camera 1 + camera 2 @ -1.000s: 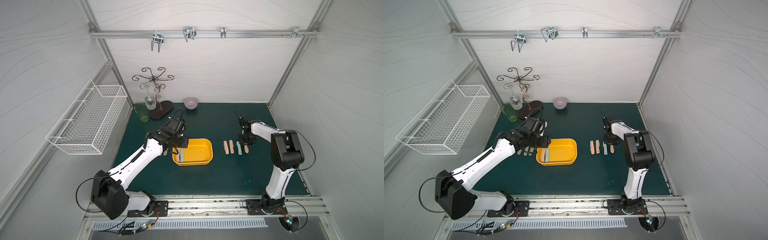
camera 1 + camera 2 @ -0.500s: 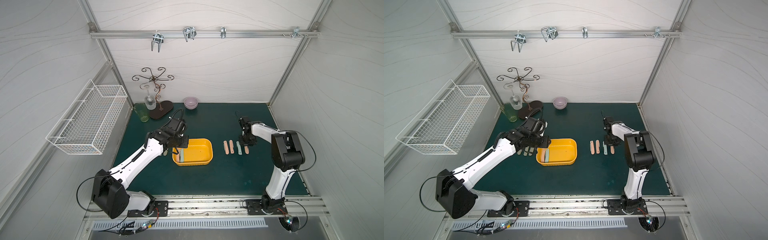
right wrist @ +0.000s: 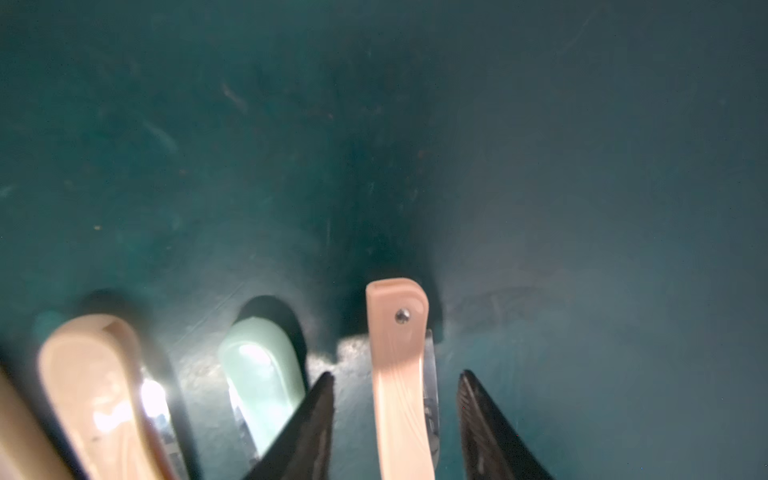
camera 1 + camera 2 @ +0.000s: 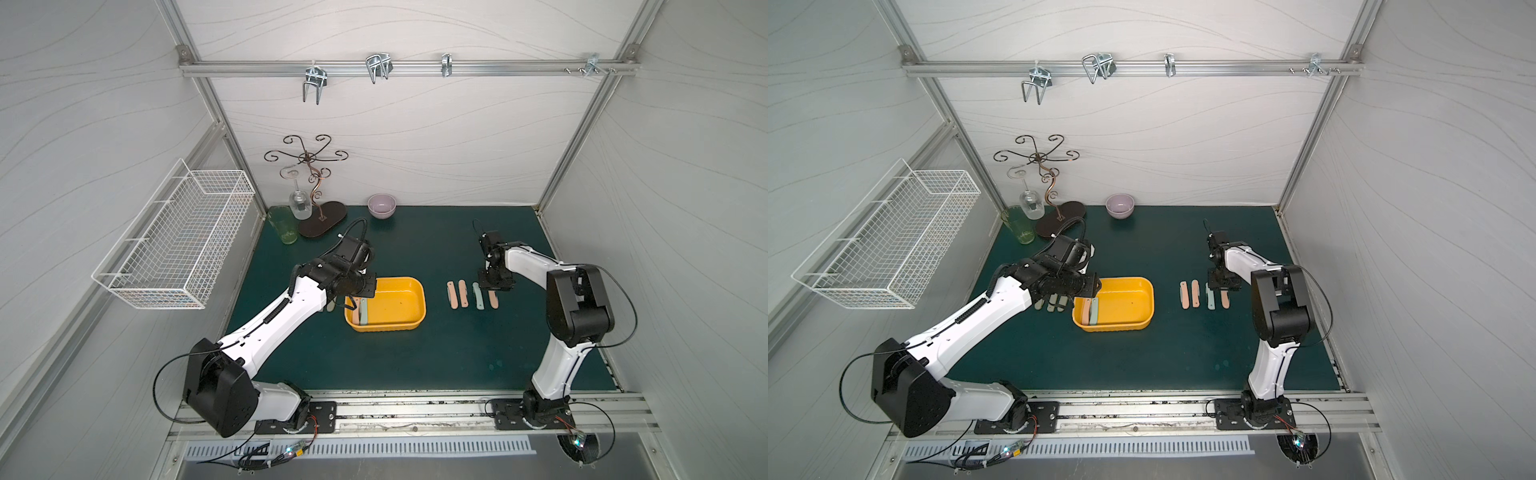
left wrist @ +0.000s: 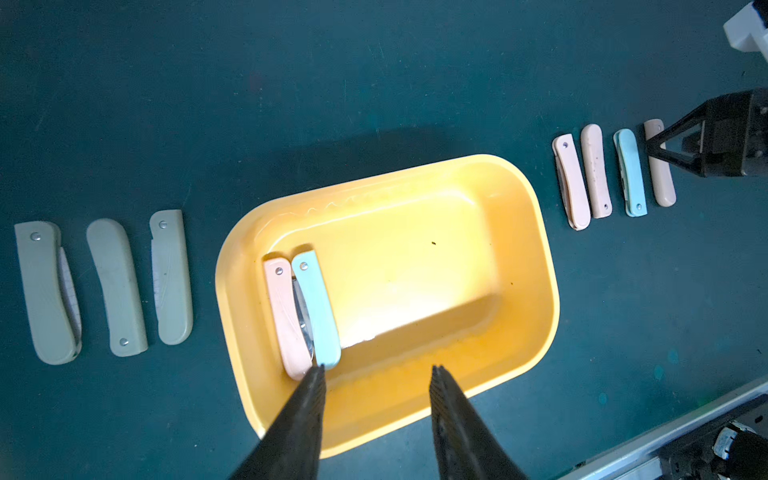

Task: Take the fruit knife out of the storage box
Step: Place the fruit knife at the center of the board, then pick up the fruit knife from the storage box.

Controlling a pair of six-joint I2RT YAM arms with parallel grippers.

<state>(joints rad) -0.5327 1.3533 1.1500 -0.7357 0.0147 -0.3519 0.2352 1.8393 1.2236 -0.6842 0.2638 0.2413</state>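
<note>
Yellow box (image 5: 519,232) is holding a pink knife (image 5: 286,316) and a blue knife (image 5: 316,311), touching, at one end. Over that end the left hand (image 5: 377,368) is hovering, spread and empty. Next it likely needs to drop, straddle one handle and pinch. The right hand (image 3: 397,373), spread, is straddling a loose knife (image 3: 397,316) on the desk (image 5: 374,83) near the box.
</note>
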